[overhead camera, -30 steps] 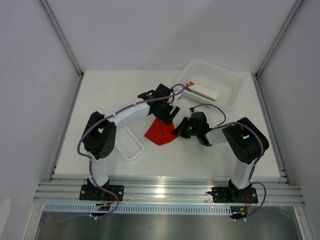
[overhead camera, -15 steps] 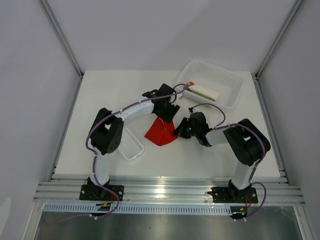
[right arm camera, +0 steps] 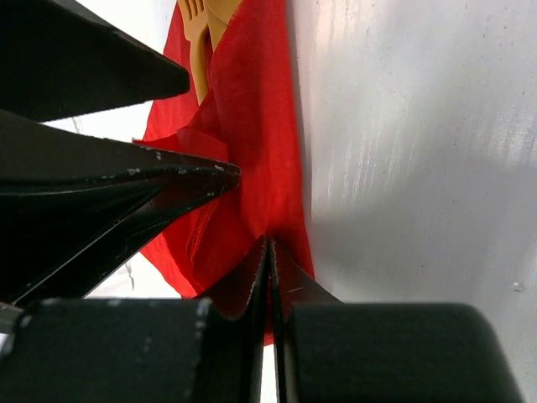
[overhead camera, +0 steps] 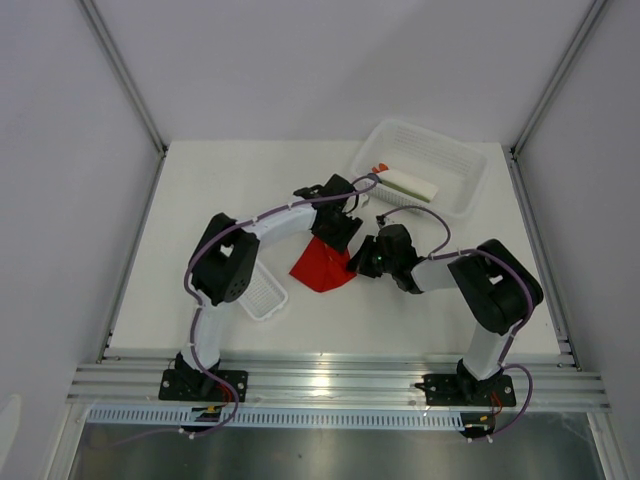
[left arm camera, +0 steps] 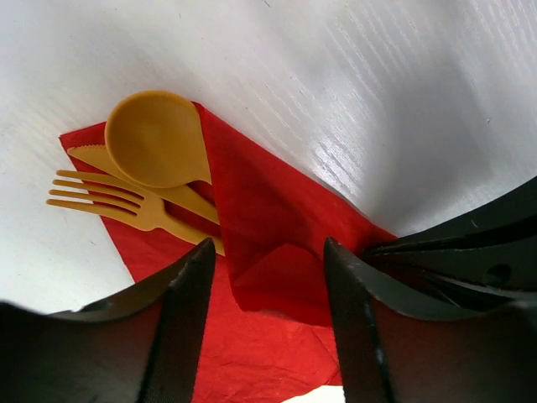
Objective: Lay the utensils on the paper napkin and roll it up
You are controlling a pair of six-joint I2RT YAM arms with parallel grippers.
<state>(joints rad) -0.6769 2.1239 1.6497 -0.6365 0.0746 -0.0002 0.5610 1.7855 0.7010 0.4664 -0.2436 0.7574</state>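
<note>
Rolling is the step you are in. The utensils (left arm camera: 147,180) already lie on the paper napkin (left arm camera: 268,210) in the upper left of the left wrist view, spoon (left arm camera: 155,138) over fork (left arm camera: 117,200), with one flap of paper folded across their handles. From above, the napkin sits on the worktop (overhead camera: 220,190) at the centre of the frame, between the two wrists.

Your right fingers (right arm camera: 289,285) are pressed fully together on the napkin's right-hand edge, pinning it. Your left fingers (left arm camera: 189,311) stand well apart, straddling the folded flap and holding nothing.

I judge the next move calls for closing them on that flap, or pushing it, and carrying it over the cutlery while the right side stops the sheet sliding. Thin paper will likely crumple if dragged.

Against the frame a second ago, your left arm has swung toward the right of the overhead view, elbow and wrist both nearer the mesh basket (overhead camera: 440,140). The right arm and the napkin sit where they were.
</note>
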